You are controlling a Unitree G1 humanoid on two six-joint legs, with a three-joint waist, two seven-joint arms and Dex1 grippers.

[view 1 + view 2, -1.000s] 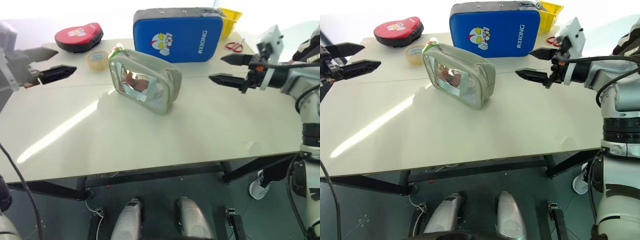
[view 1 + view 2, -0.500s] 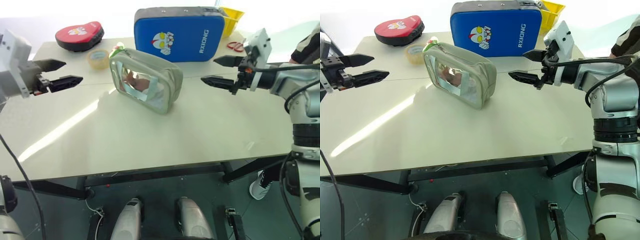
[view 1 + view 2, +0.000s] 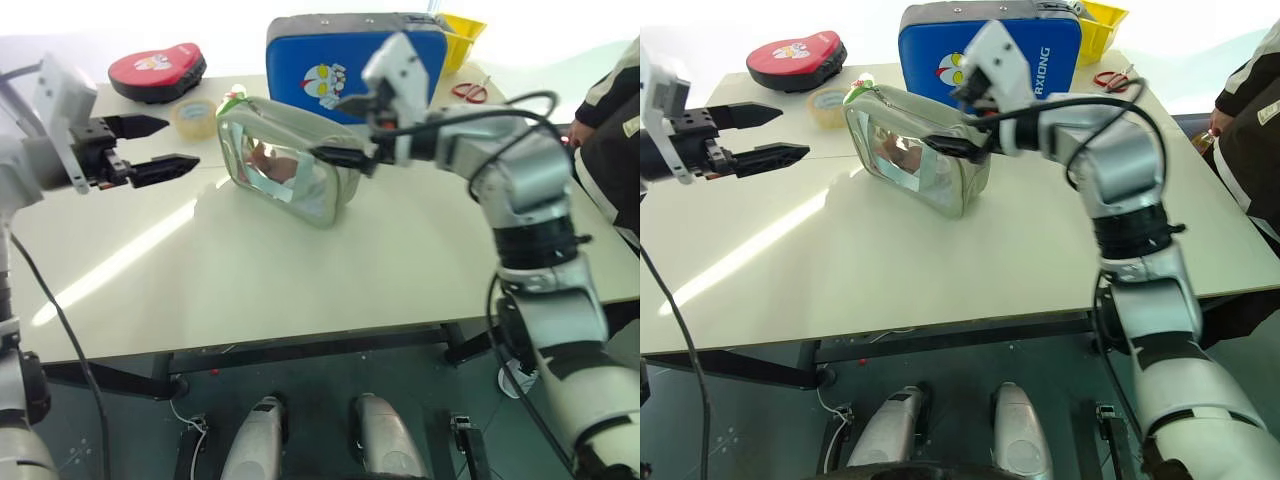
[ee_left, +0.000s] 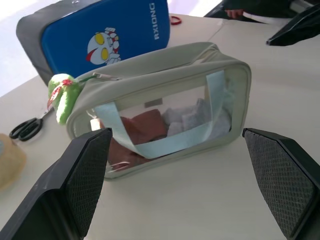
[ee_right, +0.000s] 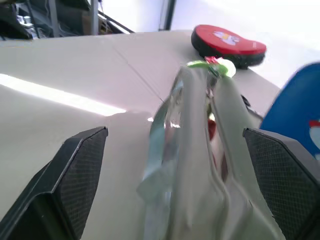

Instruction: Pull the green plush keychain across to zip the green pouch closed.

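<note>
keychain: the green plush keychain (image 4: 64, 96) hangs at the far-left end of the green pouch (image 3: 300, 170), zip not yet drawn.
pouch: on the tabletop (image 3: 400, 260), just before the blue pad (image 3: 355, 65).
right pincer (image 3: 345, 130): jaws apart, empty; it has swung in from the right to the pouch's near-right end.
left pincer (image 3: 150, 145): apart, empty; has edged nearer, left of the pouch.
meaning: likely bracing, then pulling.

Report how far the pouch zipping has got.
Done: nothing; the green plush keychain hangs at the far end of the green pouch. In hand: the right gripper, open, is at the pouch's near end; the left gripper is open beside it. Left: grip the keychain, pull it across.
</note>
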